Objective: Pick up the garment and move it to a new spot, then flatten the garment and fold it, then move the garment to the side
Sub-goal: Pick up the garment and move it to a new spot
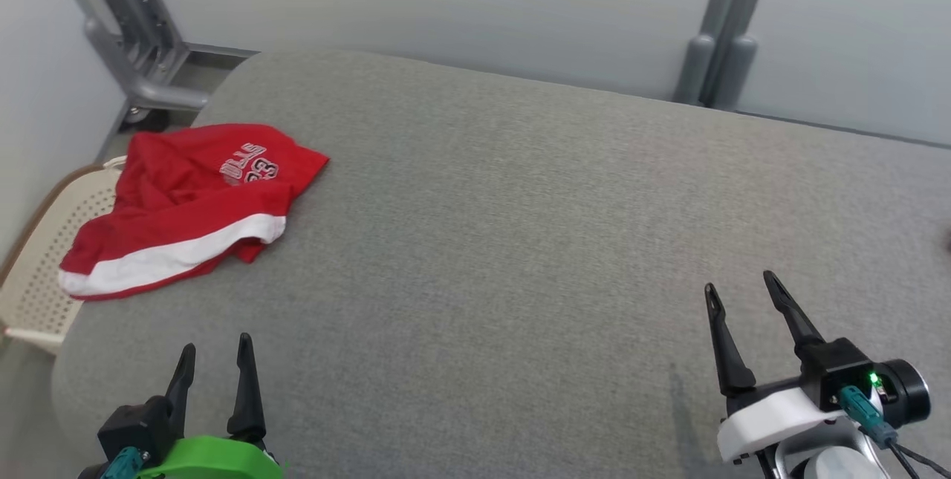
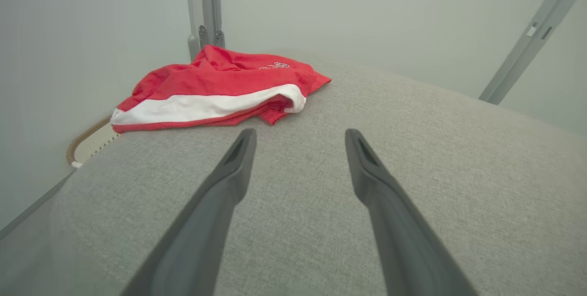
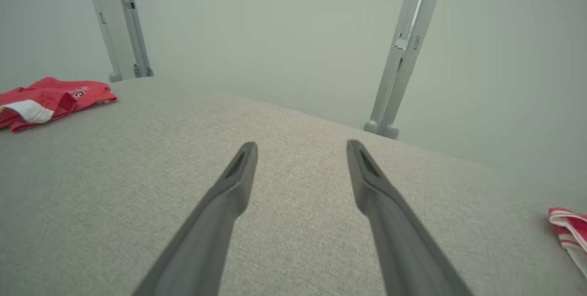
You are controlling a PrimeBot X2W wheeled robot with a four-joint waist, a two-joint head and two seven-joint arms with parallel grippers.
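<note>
A red garment (image 1: 189, 200) with a white band and white lettering lies crumpled at the far left of the grey padded table (image 1: 520, 241). In the left wrist view the garment (image 2: 220, 87) sits just beyond my left gripper (image 2: 300, 137), whose fingers stand open with nothing between them. From the head camera the left gripper (image 1: 217, 351) is at the lower left, short of the garment. My right gripper (image 1: 741, 282) is open at the lower right, far from it. The right wrist view has the garment (image 3: 50, 101) at its far left and the right gripper (image 3: 301, 148) over bare table.
A cream perforated basket (image 1: 44, 264) stands off the table's left edge, partly under the garment. Grey metal posts (image 1: 717, 41) rise behind the table. Another red and white cloth (image 3: 568, 229) lies at the table's right edge in the right wrist view.
</note>
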